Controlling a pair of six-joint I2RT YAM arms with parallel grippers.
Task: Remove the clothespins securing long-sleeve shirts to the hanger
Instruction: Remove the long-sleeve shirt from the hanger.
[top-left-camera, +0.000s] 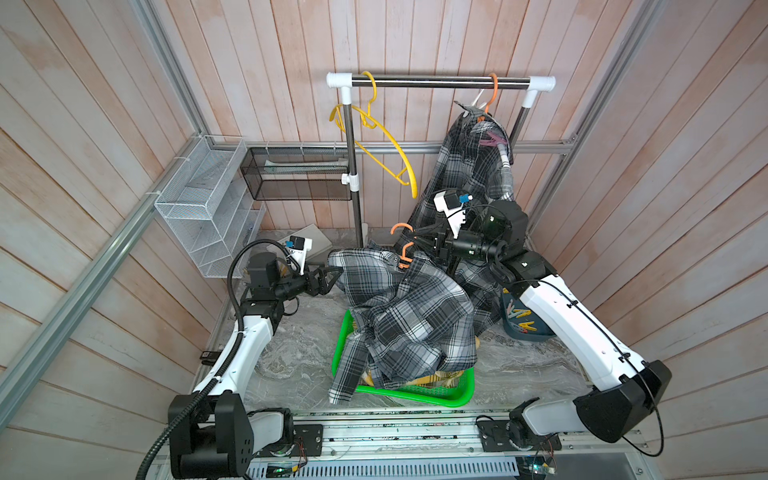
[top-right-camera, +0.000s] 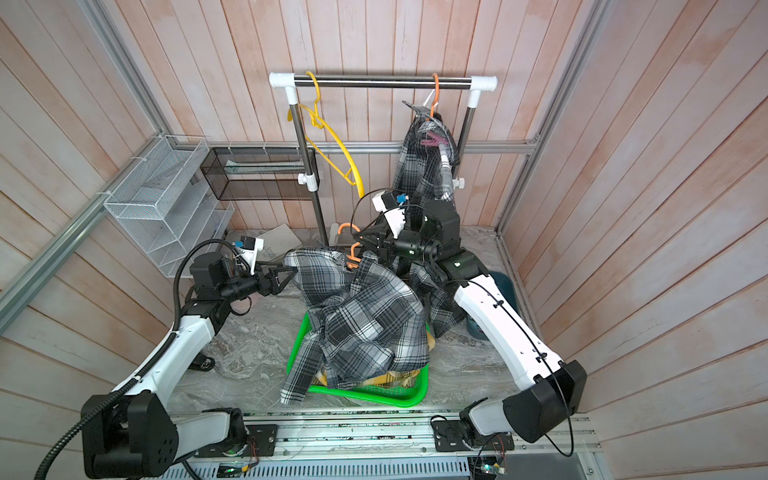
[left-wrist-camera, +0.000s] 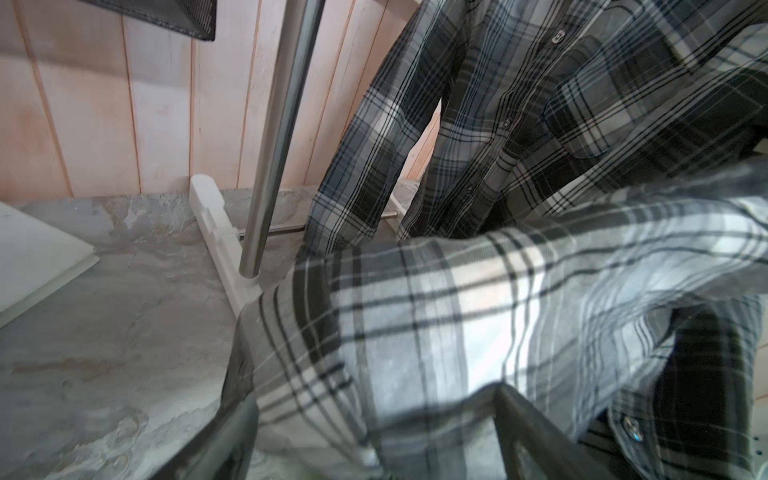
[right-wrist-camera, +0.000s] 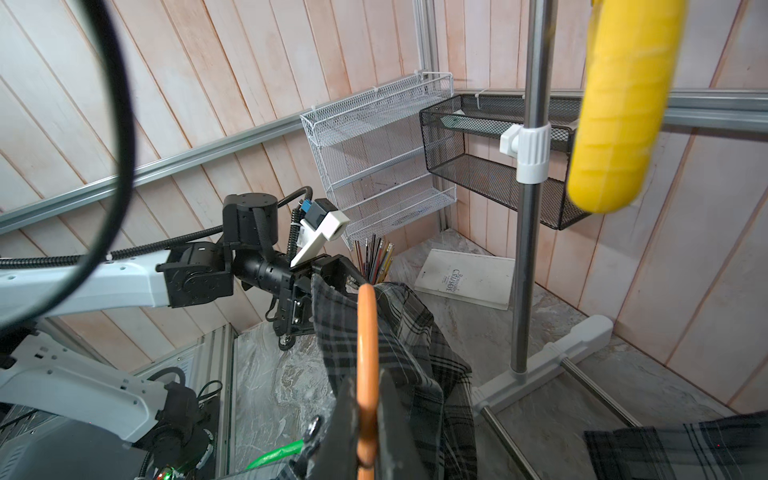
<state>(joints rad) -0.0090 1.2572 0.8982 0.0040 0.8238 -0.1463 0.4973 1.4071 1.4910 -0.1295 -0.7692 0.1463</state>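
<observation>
My right gripper (top-left-camera: 417, 243) (right-wrist-camera: 368, 401) is shut on the hook of an orange hanger (top-left-camera: 405, 254) (right-wrist-camera: 367, 332) that carries a grey-black-white checked shirt (top-left-camera: 409, 320) (top-right-camera: 365, 316), held over the green basket. At the shirt's left shoulder my left gripper (top-left-camera: 333, 276) (left-wrist-camera: 370, 409) stands open, its fingers wide apart with the cloth edge between them. A second checked shirt (top-left-camera: 465, 166) hangs from the rail on another orange hanger (top-left-camera: 492, 93), with a mauve-pink clothespin (top-left-camera: 493, 139) (top-right-camera: 432, 139) clipped near its shoulder. Yellow cloth (top-right-camera: 390, 379) shows under the held shirt.
A green basket (top-left-camera: 419, 397) sits under the shirt. A dark blue bucket (top-left-camera: 521, 332) at the right holds loose clothespins. An empty yellow hanger (top-left-camera: 388, 139) hangs on the steel rail (top-left-camera: 440, 81). White (top-left-camera: 203, 199) and black (top-left-camera: 295, 176) mesh shelves and a book (right-wrist-camera: 465, 276) are at the back left.
</observation>
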